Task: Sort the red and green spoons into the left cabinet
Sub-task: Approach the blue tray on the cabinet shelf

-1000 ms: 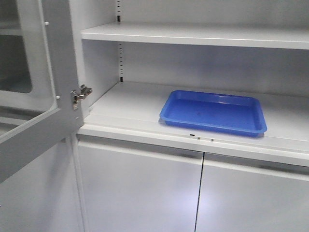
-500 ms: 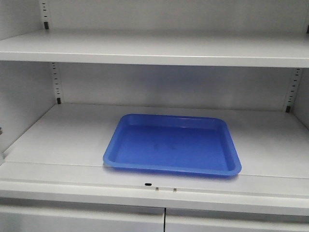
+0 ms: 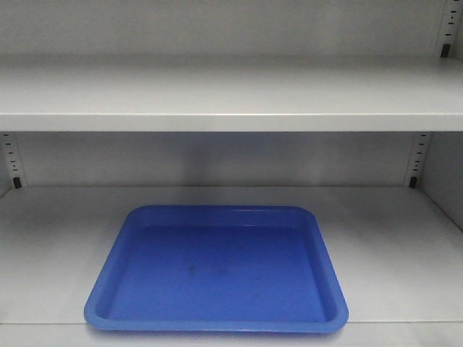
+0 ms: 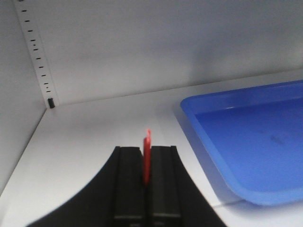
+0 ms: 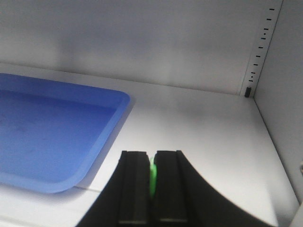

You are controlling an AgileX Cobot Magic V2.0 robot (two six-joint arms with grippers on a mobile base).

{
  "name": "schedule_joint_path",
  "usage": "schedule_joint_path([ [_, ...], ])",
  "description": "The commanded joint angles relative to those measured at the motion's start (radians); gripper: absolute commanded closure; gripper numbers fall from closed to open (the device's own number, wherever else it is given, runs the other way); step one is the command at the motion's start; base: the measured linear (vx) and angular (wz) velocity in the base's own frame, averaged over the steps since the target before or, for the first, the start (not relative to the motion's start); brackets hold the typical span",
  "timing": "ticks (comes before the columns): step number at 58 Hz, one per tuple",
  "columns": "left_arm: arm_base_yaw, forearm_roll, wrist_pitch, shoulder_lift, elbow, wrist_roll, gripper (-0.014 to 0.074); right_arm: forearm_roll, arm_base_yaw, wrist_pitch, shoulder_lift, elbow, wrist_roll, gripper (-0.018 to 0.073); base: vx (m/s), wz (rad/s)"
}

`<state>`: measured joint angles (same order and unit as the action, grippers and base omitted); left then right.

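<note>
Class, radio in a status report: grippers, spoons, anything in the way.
Left gripper shut on red spoon. Right gripper shut on green spoon. Both above cabinet shelf, blue tray between them.

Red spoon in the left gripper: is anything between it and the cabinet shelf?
Nothing visible. The left gripper pinches the red spoon over bare cabinet shelf; the blue tray sits off to the right.

Black left gripper [image 4: 147,153] pinches a red spoon [image 4: 147,142] — black right gripper [image 5: 151,156] a green spoon [image 5: 153,177]; blue tray [image 3: 217,210] between them, pale grey cabinet [image 3: 217,94].
</note>
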<state>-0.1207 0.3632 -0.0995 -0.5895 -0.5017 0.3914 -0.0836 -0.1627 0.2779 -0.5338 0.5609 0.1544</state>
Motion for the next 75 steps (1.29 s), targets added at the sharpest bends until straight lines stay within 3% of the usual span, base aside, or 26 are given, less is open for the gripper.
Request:
schedule_joint_path([
  [1,-0.008,0.007,0.080,0.001,-0.024,-0.002,0.0600,0.003,0.005,-0.080,-0.003,0.029,0.006,0.0564,0.19,-0.08],
  [58,-0.008,0.007,0.080,0.001,-0.024,-0.002,0.0600,0.003,0.005,-0.080,-0.003,0.029,0.006,0.0564,0.05,0.01],
  [75,-0.008,0.007,0.082,0.001,-0.024,-0.002,0.0600,0.007,0.005,-0.201,-0.003,0.029,0.010,0.0564,0.00,0.00],
])
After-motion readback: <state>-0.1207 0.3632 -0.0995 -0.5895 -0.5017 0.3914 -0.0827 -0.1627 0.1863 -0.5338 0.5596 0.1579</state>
